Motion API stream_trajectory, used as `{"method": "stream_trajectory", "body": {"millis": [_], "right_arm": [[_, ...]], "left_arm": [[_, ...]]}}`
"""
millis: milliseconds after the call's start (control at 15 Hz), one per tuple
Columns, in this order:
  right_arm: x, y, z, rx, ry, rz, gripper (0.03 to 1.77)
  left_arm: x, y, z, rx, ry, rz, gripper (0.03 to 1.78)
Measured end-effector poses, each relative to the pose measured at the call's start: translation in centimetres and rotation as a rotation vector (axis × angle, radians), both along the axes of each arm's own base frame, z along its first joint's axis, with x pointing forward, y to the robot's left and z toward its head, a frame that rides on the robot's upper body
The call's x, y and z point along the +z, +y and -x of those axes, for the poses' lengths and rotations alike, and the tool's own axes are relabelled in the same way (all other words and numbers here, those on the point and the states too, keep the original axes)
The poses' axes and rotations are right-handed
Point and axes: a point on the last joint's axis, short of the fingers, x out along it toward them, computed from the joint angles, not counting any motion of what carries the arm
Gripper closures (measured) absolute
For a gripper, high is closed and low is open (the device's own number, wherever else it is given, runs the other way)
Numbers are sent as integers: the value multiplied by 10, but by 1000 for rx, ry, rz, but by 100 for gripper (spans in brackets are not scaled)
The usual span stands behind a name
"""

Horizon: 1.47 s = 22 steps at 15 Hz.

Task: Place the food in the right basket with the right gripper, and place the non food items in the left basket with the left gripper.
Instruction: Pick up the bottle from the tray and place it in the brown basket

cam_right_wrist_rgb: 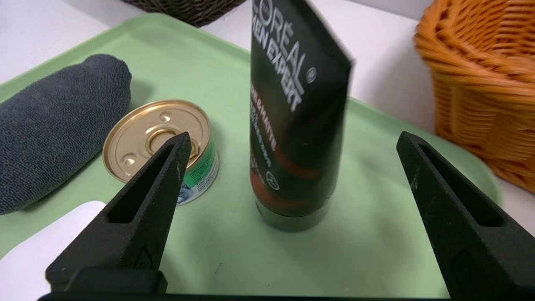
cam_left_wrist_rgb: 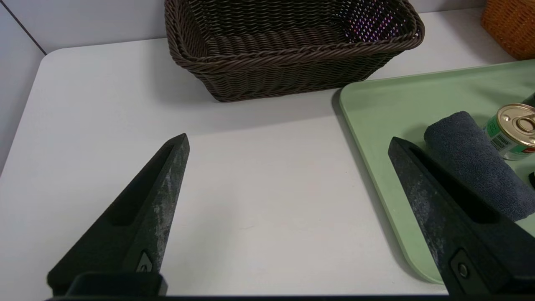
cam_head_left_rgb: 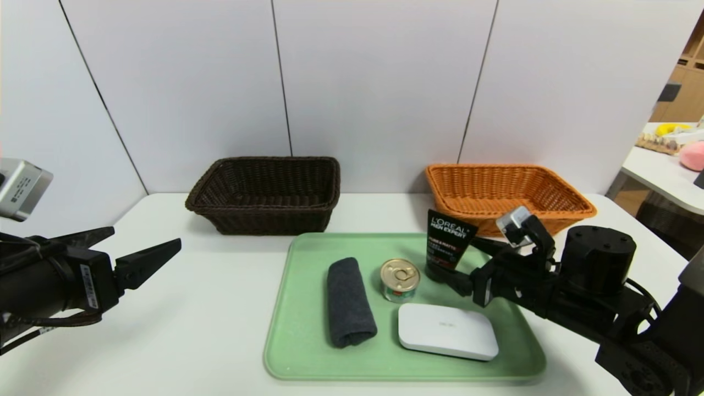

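On the green tray (cam_head_left_rgb: 300, 352) stand the tin can (cam_head_left_rgb: 400, 279) with its gold lid and the upright black L'Oreal tube (cam_head_left_rgb: 448, 242). Beside them lie the rolled dark grey cloth (cam_head_left_rgb: 349, 302) and the flat white box (cam_head_left_rgb: 446, 331). My right gripper (cam_head_left_rgb: 454, 257) is open over the tray's right side. In the right wrist view the tube (cam_right_wrist_rgb: 296, 125) stands just ahead between its fingertips, untouched, and the can (cam_right_wrist_rgb: 161, 146) sits off to one side. My left gripper (cam_head_left_rgb: 146, 242) hovers open above bare table left of the tray, holding nothing (cam_left_wrist_rgb: 288, 142). The dark brown basket (cam_head_left_rgb: 267, 192) and the orange basket (cam_head_left_rgb: 506, 192) are both empty.
Both baskets stand against the white wall panels at the table's back, with the tray in front of and between them. Another table (cam_head_left_rgb: 665, 170) with a few objects stands off to the far right. The white tabletop (cam_head_left_rgb: 192, 308) lies bare left of the tray.
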Motion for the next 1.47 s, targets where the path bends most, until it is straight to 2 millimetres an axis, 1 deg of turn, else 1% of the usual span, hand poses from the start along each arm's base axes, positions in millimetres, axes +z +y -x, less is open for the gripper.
{"method": "stream_trajectory", "body": {"millis": [200, 400, 933, 1133, 1267, 1400, 1467], "right_arm": [[-4, 7, -3, 19, 6, 2, 10], [-4, 13, -10, 27, -9, -2, 10], [-8, 19, -23, 13, -20, -4, 10], [-12, 20, -28, 6, -13, -3, 10], [-14, 21, -30, 4, -10, -5, 46], [-13, 22, -33, 5, -19, -9, 75], [-12, 22, -33, 4, -22, -10, 86]], "left_arm": [[-1, -1, -1, -3, 5, 1, 12], [-2, -1, -2, -4, 10, -1, 12], [-3, -2, -4, -3, 21, -1, 12], [-4, -2, -6, -3, 28, -1, 12], [-5, -2, -6, -3, 32, -2, 12], [-6, -2, -7, -2, 38, -2, 12], [-7, -3, -8, -2, 43, -2, 12]]}}
